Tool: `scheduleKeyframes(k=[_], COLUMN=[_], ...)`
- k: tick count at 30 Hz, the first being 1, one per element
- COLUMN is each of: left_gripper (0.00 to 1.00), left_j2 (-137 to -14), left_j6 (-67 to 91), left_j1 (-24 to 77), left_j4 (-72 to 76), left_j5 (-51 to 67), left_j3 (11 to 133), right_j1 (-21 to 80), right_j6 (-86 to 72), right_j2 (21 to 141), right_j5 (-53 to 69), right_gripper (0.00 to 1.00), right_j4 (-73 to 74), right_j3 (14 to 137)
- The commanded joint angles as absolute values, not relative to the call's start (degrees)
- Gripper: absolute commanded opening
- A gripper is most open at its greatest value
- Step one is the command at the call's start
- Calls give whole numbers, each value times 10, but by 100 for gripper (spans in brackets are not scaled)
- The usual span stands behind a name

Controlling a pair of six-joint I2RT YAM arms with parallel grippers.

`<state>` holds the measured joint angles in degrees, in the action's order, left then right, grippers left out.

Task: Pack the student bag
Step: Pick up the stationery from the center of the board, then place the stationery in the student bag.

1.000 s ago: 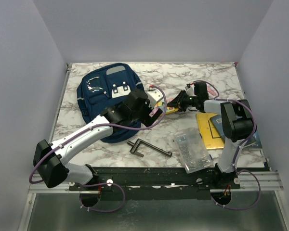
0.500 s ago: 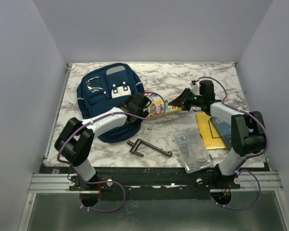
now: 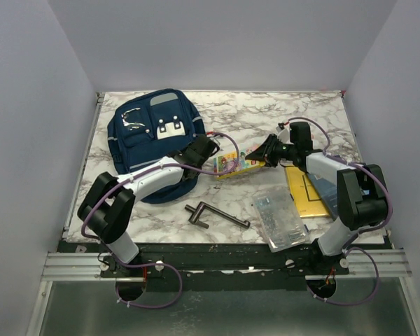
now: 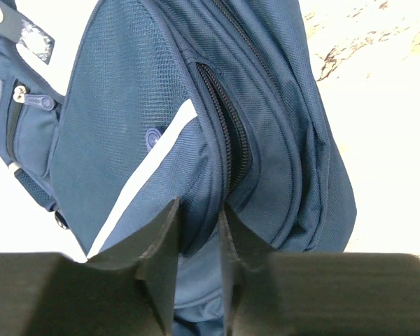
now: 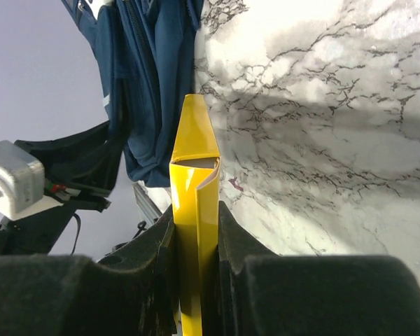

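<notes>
Bag (image 4: pixel 126 133) seemingly pinched, yellow box (image 5: pixel 194 210) gripped

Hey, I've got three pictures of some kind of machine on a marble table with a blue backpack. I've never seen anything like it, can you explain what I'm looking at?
These are two robot arms bolted at the near edge of a marble table. The wide picture looks down from above and behind them. The other two come from a camera on each wrist, so each shows its own claw. The left claw pinches the fabric of the navy backpack beside a zipper. The right claw grips a slim yellow box close to the bag. Also on the table are a black bent metal tool, a clear plastic pack and a yellow book.
</notes>
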<state>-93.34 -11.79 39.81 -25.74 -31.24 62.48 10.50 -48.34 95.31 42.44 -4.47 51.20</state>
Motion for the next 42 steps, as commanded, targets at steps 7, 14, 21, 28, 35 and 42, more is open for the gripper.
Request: scheduleKeyframes(k=[7, 14, 21, 28, 35, 42], left_gripper=[0, 0, 0, 0, 0, 0], left_j2=[-849, -837, -798, -780, -762, -749], left_j6=[-125, -139, -121, -73, -43, -27], left_j1=[398, 406, 417, 416, 415, 407], left_j4=[-246, -268, -309, -358, -377, -376], left_j5=[-342, -371, -340, -298, -239, -201], left_j3=[609, 627, 654, 691, 709, 708], right_j1=[112, 172, 267, 306, 347, 382], right_j6=[-514, -587, -682, -742, -693, -648], right_j2=[894, 894, 914, 942, 970, 1059], right_j5=[438, 445, 406, 343, 254, 189], right_gripper=[12, 12, 10, 10, 10, 19], right_j4=[-62, -131, -262, -376, -303, -207], right_j3=[484, 478, 480, 473, 536, 657])
